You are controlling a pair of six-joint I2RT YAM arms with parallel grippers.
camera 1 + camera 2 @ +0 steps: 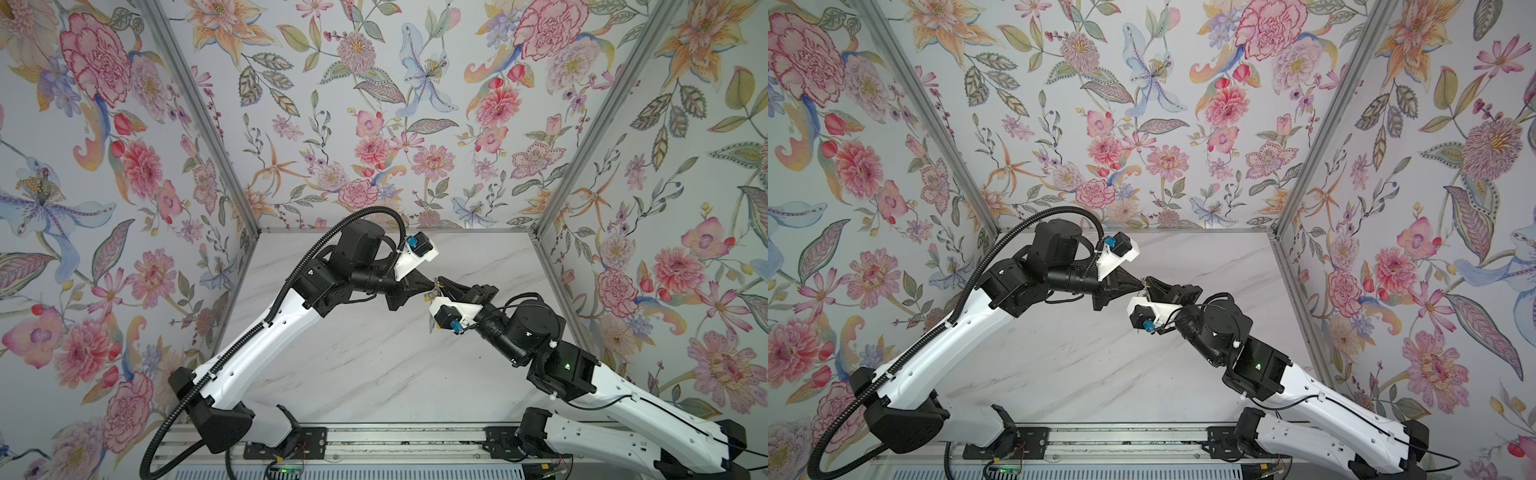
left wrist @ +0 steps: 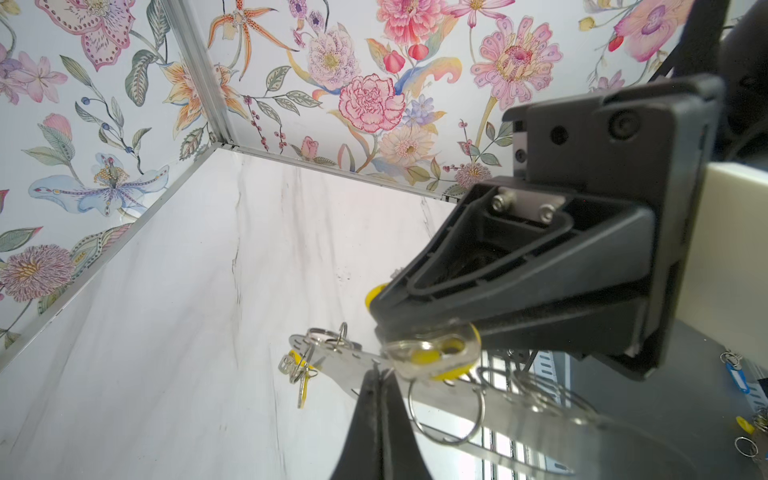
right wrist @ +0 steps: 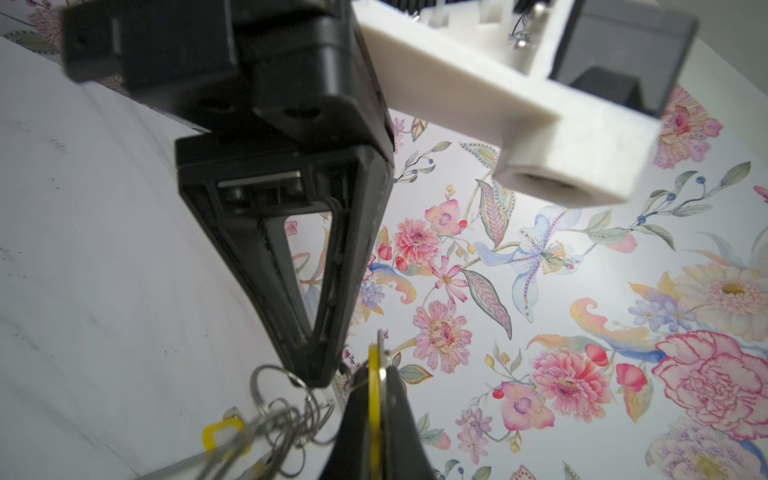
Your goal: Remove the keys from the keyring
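Left gripper and right gripper meet tip to tip in mid-air. Bare marble table lies open below and all round them, and the floral walls stand well off. The left jaws are clamped on the flat keyring. The right jaws pinch one of the keys by its yellow tag. More keys hang off the strip's far end, beyond the left fingertips. In both top views the bundle is too small to read, though it seems clear of the table.
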